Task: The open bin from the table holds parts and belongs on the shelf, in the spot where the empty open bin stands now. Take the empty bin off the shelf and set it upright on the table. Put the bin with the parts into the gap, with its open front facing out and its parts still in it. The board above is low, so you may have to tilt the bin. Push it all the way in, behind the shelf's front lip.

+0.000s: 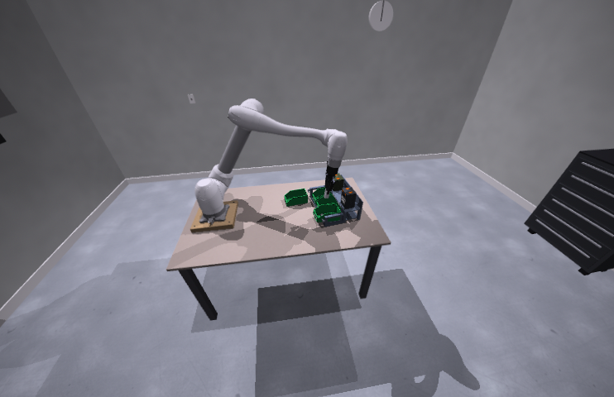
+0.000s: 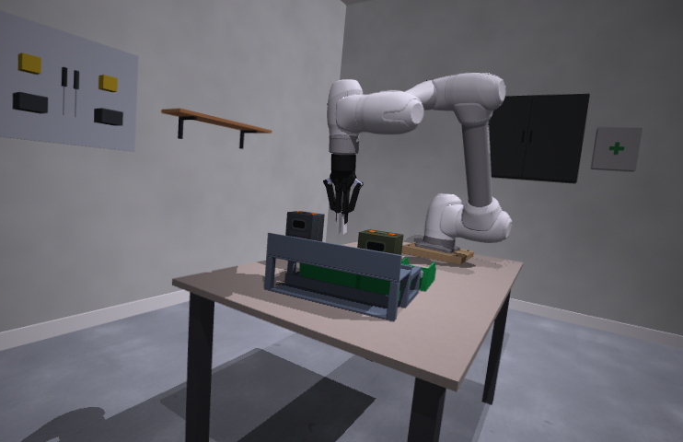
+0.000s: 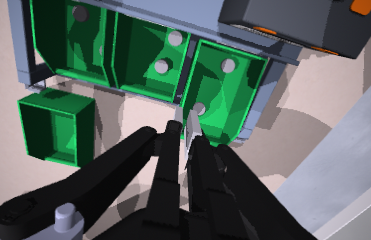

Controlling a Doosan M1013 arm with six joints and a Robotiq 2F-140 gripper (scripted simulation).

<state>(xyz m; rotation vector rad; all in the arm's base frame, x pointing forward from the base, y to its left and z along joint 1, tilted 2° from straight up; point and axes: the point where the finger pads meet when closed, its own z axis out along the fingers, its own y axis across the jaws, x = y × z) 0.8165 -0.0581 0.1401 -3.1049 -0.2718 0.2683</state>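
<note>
My gripper [image 1: 326,195] [image 2: 341,229] [image 3: 183,119] is shut, with nothing seen between the fingertips. It points down above the front of the grey-blue shelf [image 1: 360,209] [image 2: 331,250] [image 3: 18,50]. Three green open bins stand in the shelf: the left bin [image 3: 75,52] and the middle bin [image 3: 143,65] side by side, and the right bin [image 1: 327,214] [image 3: 220,90] past a divider. Round grey parts show in all three. The right bin's front seems to reach farther out than the middle one's. My fingers partly hide its corner and the lip. An empty-looking green bin [image 1: 295,198] [image 3: 65,132] stands upright on the table.
A dark grey case [image 1: 347,198] [image 2: 300,225] [image 3: 293,22] and an olive case [image 1: 338,182] [image 2: 379,241] stand on the shelf's upper board. The arm's wooden base plate [image 1: 227,220] [image 2: 446,254] is at the table's other end.
</note>
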